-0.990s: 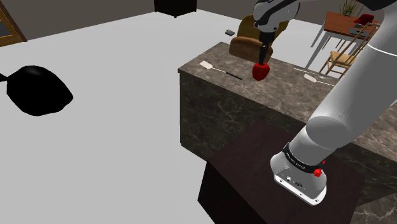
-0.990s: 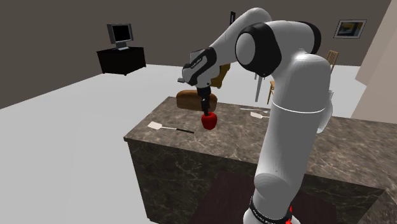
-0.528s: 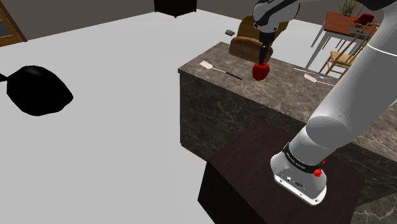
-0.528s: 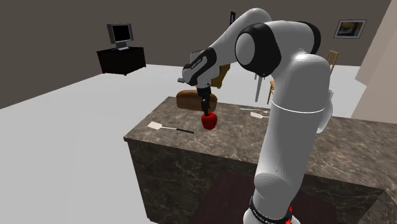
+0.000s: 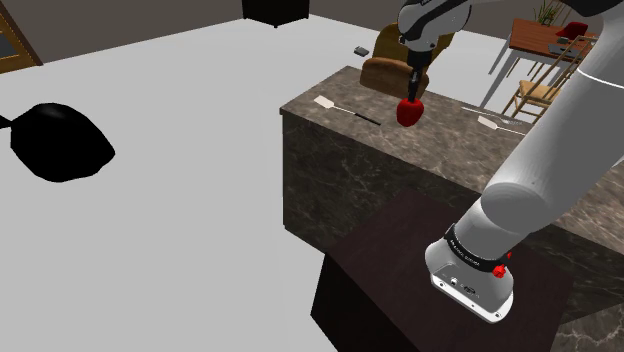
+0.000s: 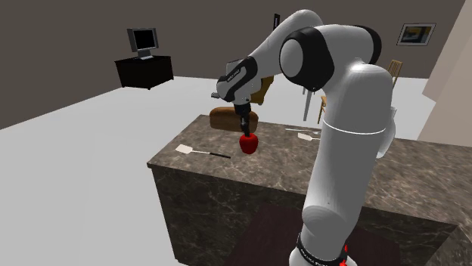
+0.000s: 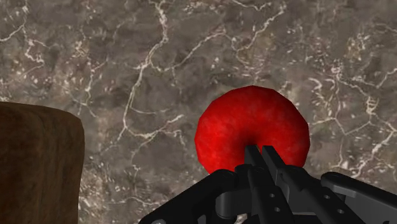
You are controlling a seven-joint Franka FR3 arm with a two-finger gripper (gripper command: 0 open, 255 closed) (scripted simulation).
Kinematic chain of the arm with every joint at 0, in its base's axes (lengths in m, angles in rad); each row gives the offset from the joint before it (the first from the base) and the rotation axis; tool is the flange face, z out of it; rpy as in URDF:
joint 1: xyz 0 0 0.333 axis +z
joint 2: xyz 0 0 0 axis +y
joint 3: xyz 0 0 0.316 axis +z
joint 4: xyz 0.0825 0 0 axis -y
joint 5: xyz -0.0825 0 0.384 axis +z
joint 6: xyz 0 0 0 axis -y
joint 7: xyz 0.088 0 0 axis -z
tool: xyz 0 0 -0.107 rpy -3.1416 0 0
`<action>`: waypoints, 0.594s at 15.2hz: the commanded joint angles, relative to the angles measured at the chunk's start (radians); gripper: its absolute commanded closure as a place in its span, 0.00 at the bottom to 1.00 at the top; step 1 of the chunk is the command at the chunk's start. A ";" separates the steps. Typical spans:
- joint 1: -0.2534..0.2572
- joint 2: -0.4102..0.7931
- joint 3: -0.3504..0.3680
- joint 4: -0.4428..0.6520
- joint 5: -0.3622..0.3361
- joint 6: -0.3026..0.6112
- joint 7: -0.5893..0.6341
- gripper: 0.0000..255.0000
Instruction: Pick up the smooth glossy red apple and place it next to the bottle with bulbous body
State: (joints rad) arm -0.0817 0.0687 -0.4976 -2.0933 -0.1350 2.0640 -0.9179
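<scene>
A glossy red apple [image 5: 407, 113] [image 6: 248, 143] [image 7: 251, 124] rests on the dark marble counter [image 5: 450, 140] [image 6: 227, 170], toward its far side. My black gripper [image 5: 412, 97] [image 6: 244, 134] [image 7: 261, 153] comes straight down onto the top of the apple. In the wrist view its two fingers are pinched together at the dimple in the apple's crown, shut on the apple there. The white arm arches over the counter from the stand [image 5: 400, 260].
A brown blocky object [image 5: 383, 72] [image 6: 229, 115] [image 7: 35, 165] stands close beside the apple. Two white spatulas lie on the counter, one near the corner [image 5: 328, 103] [image 6: 189, 150], one farther along [image 5: 490, 122] [image 6: 305, 136]. Beyond are wooden chairs and a table [image 5: 540, 40].
The fingers have closed at the top of the apple. The arm and the apple have kept their places.
</scene>
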 commanded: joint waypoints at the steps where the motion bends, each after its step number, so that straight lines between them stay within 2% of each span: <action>1: 0.000 0.000 0.000 0.000 0.000 0.000 0.000 1.00; 9: 0.005 -0.041 0.002 0.054 -0.015 -0.091 0.002 1.00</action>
State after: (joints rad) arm -0.0775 0.0346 -0.4961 -2.0467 -0.1474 1.9865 -0.9161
